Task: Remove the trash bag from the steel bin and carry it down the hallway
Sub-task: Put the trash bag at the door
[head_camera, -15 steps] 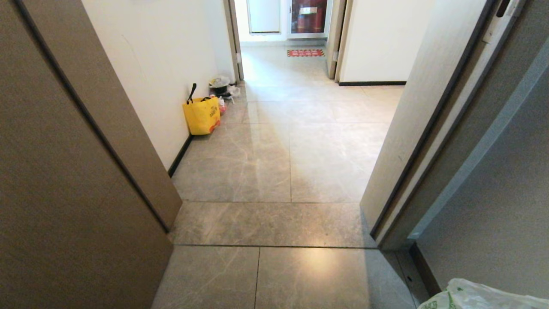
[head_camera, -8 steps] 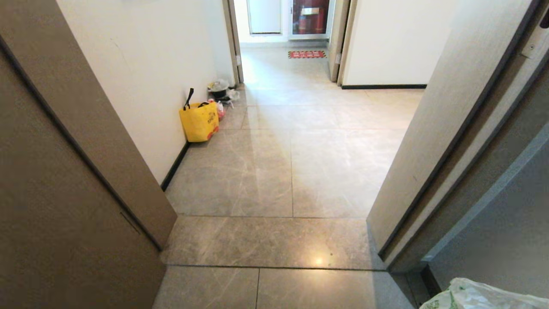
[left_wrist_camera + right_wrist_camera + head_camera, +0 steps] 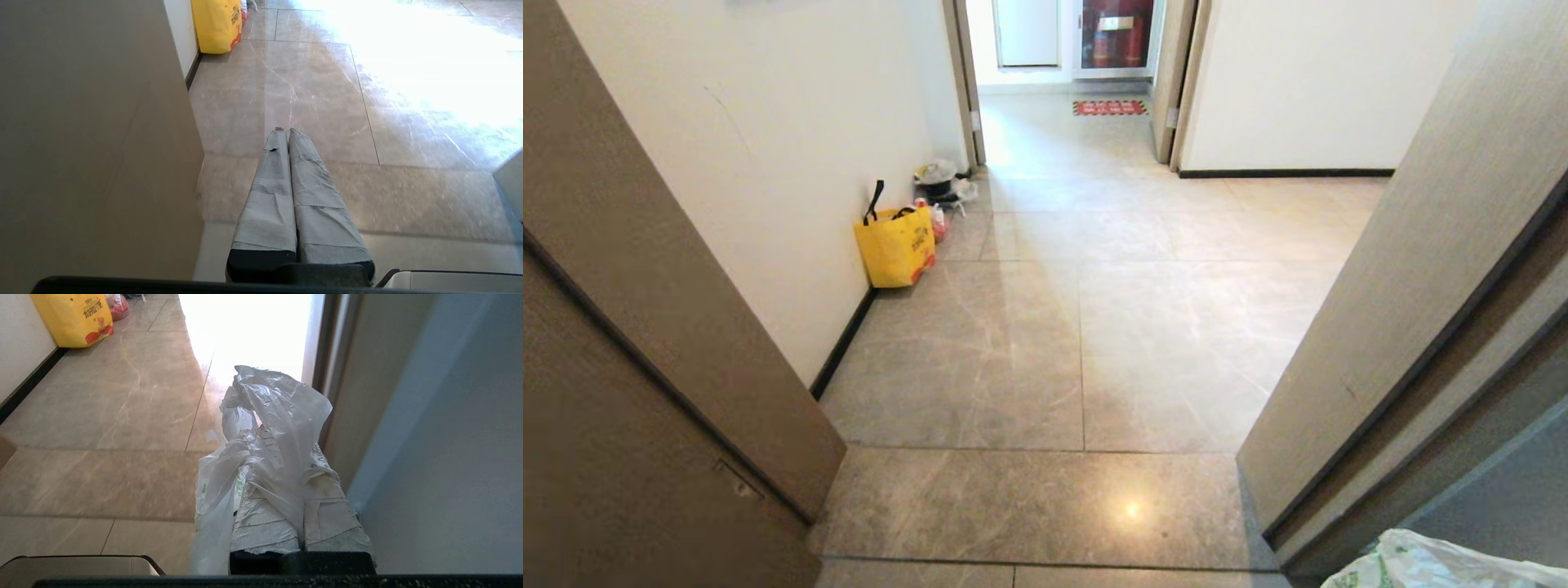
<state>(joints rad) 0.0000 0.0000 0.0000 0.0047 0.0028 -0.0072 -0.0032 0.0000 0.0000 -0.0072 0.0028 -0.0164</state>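
The hallway [image 3: 1094,327] of glossy grey tiles runs ahead between a brown door panel [image 3: 645,392] on the left and a door frame [image 3: 1405,327] on the right. Against the left wall stands a yellow tote [image 3: 894,245], with a small heap of bags and a dark pot [image 3: 941,184] just behind it; farther off a red mat [image 3: 1109,107] lies before a second doorway.

The head view catches only a corner of the trash bag [image 3: 1437,565] at its lower right edge. The right wrist view shows more: the right gripper [image 3: 282,441] has its jaws clamped on the bag's crumpled handles, the plastic draping over the taped fingers [image 3: 327,506], close beside the door frame. The left wrist view shows the left gripper [image 3: 284,130] with jaws pressed together, holding nothing, above the floor near the brown panel.
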